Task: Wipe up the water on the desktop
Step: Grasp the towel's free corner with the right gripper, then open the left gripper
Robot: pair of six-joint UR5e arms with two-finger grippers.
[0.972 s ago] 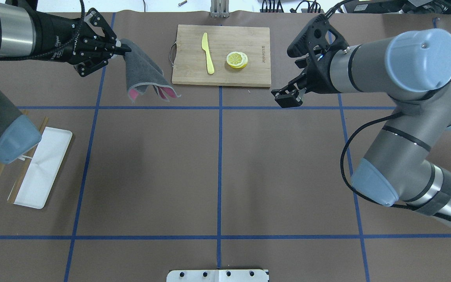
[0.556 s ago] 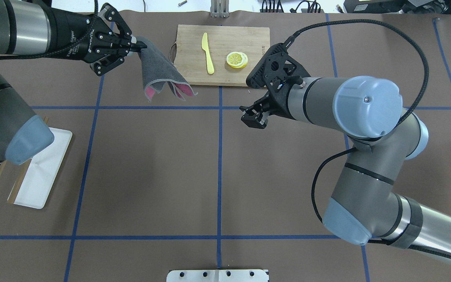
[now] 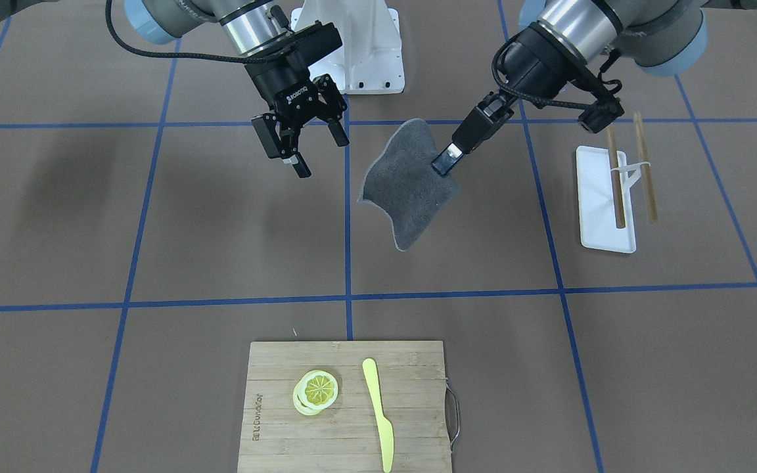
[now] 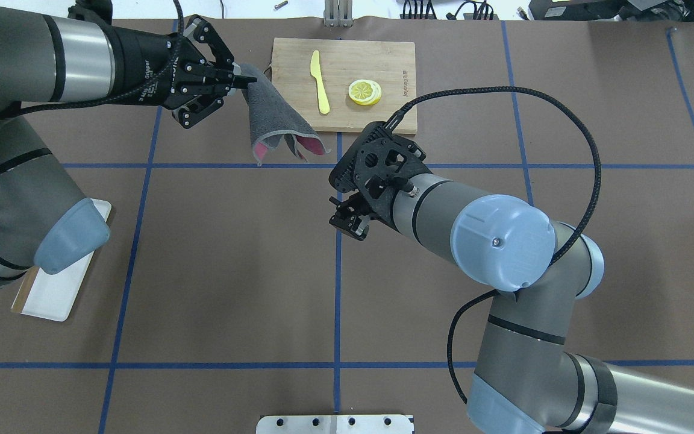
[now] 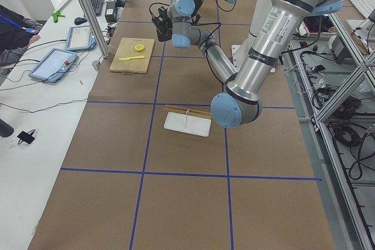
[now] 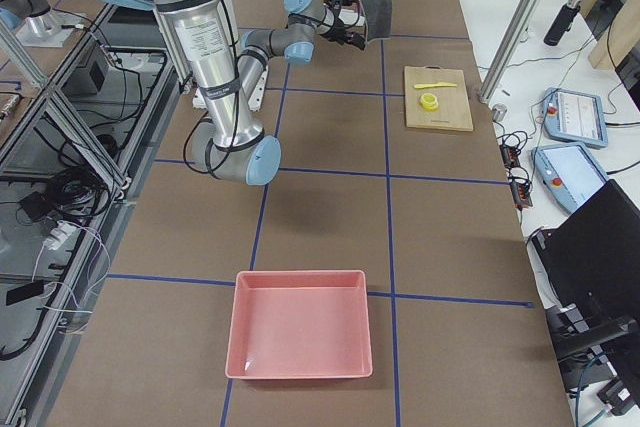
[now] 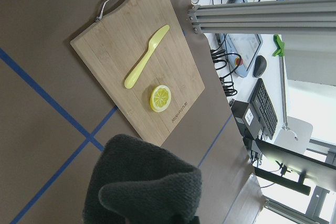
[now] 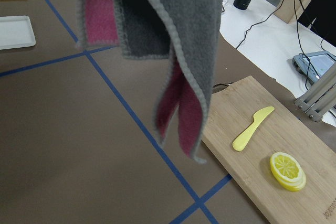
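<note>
The brown desktop (image 4: 232, 265) with blue tape lines shows no visible water. My left gripper (image 4: 237, 76) is shut on the top corner of a grey cloth (image 4: 275, 123) with a pink underside, which hangs in the air left of the cutting board. In the front-facing view the left gripper (image 3: 445, 161) holds the cloth (image 3: 408, 190) above the table. My right gripper (image 4: 350, 226) is open and empty near the table's middle, facing the cloth; it also shows in the front-facing view (image 3: 316, 154). The cloth hangs in the upper middle of the right wrist view (image 8: 173, 51) and shows in the left wrist view (image 7: 142, 182).
A bamboo cutting board (image 4: 293, 90) at the far middle carries a yellow knife (image 4: 320, 81) and a lemon slice (image 4: 365, 91). A white tray (image 3: 605, 217) with chopsticks (image 3: 615, 184) lies on the left side. A red bin (image 6: 300, 322) sits at the right end.
My left gripper has carried the cloth to the right, toward the cutting board's left edge. My right arm has swung left and nearer, bringing its open gripper to the table's middle.
</note>
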